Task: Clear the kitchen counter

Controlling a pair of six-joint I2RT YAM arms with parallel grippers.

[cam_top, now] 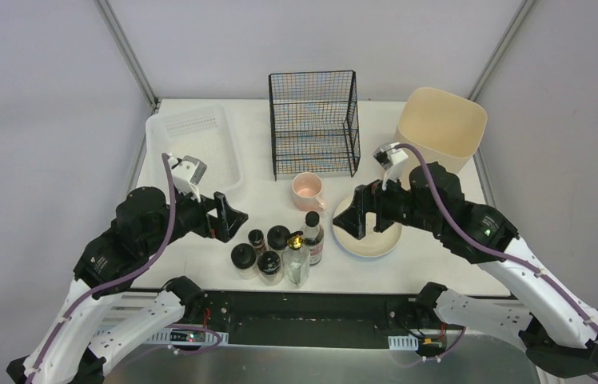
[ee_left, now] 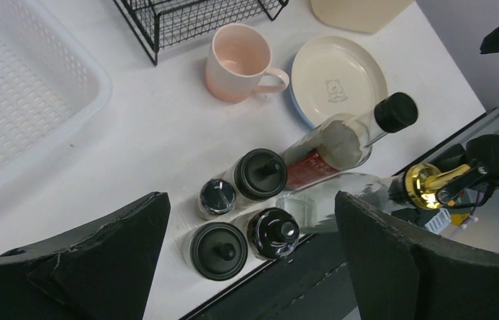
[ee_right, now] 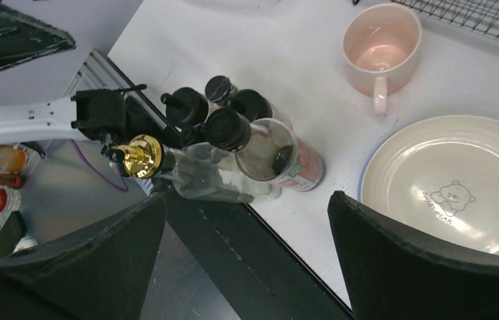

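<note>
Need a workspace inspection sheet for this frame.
Surface: white kitchen counter, no spills seen.
Job's things: pink mug, plate, black-capped bottle, gold-capped bottle and black-lidded jars grouped near the front.
Clutter: tray, wire rack, beige bin along the far side.
Grippers: left gripper open, beside the jars; right gripper open, over the plate; neither holds anything.
Cables: purple cables along both arms, no snag seen.
Surroundings: grey walls, metal posts.
</note>
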